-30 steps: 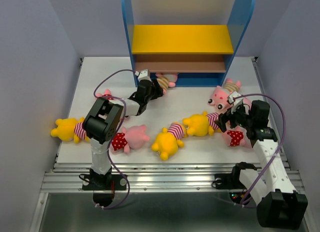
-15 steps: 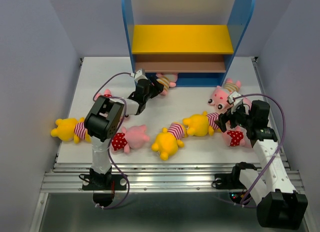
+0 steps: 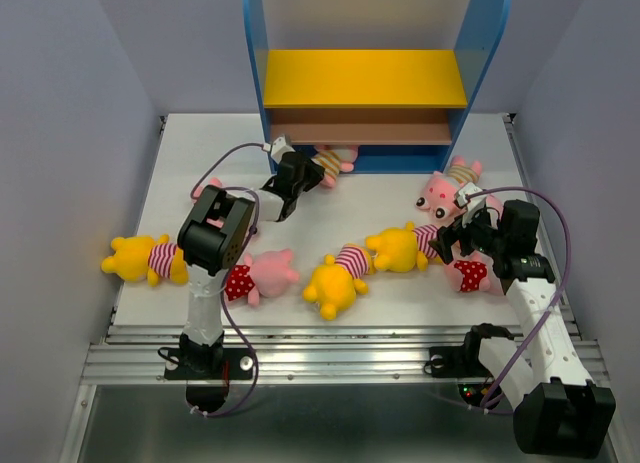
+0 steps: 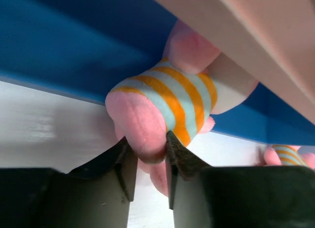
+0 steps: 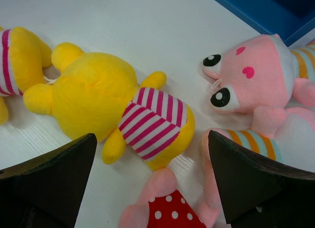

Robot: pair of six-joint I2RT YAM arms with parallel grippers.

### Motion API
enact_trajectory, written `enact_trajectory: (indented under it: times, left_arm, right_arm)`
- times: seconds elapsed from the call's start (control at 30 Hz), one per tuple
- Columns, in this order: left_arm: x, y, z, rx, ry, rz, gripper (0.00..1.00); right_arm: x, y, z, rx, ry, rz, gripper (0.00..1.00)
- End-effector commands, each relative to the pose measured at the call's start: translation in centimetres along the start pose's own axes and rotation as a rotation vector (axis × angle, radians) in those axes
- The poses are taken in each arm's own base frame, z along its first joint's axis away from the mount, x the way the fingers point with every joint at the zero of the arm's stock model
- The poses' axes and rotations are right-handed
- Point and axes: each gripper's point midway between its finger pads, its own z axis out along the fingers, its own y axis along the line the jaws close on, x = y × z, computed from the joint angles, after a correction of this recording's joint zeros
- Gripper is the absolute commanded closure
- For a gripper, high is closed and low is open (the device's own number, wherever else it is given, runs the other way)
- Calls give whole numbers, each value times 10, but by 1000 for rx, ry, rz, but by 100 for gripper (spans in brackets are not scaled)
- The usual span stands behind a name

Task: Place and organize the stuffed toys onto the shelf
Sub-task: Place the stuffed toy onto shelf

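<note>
My left gripper (image 3: 302, 173) is shut on a leg of a pink pig in a tan-striped shirt (image 3: 332, 163), holding it at the front of the shelf's blue base (image 3: 400, 161); the wrist view shows the pig (image 4: 167, 97) pinched between my fingers (image 4: 125, 164) under the brown board. My right gripper (image 3: 452, 235) is open above a yellow bear in a red-striped shirt (image 5: 106, 105), a dotted pig (image 5: 170, 208) and a striped pig (image 5: 256, 80). More toys lie on the table: a yellow bear (image 3: 335, 278), a dotted pig (image 3: 260, 275), a far-left bear (image 3: 140, 258).
The shelf (image 3: 365, 78) stands at the back centre with tall blue side panels, a yellow upper board and a brown middle board (image 3: 360, 131). A pink toy (image 3: 205, 190) is partly hidden behind my left arm. Grey walls close both sides.
My left gripper has moved the striped pig slightly farther toward the shelf base. The right arm has not moved.
</note>
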Motion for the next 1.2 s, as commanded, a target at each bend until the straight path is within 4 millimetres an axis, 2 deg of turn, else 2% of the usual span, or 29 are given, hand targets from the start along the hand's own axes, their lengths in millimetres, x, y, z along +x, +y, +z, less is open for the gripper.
enact_trajectory:
  times: [0.0,0.03,0.1,0.13,0.27,0.43,0.47,0.6,0.8,1.17]
  left_arm:
    - [-16,-9,7,16,-57,-38,70]
    - [-18,-11,7,29,-65,-50,80]
    - [-17,-7,5,30,-66,-65,91]
    - [-18,-5,3,34,-73,-81,100]
    - [-24,-10,-5,85,-92,-125,100]
    - [-34,-5,-35,128,-143,-227,100]
    - [-40,-10,-36,147,-162,-253,100]
    - [-47,2,-53,169,-203,-388,100]
    - [-64,8,-54,179,-244,-520,100]
    - [-90,4,-31,166,-279,-588,100]
  right_arm:
    - [-13,-5,-3,19,-32,-35,0]
    - [-12,-5,-3,19,-32,-35,0]
    - [-13,-5,-3,18,-34,-36,0]
    - [-12,-5,-3,17,-32,-34,0]
    - [-13,-5,-3,19,-33,-36,0]
    - [-13,-5,-3,18,-34,-37,0]
    - [-13,-5,-3,18,-34,-36,0]
    - [-13,-5,-3,17,-33,-35,0]
    - [-12,-5,-3,17,-32,-36,0]
    - [-12,-5,-3,16,-31,-35,0]
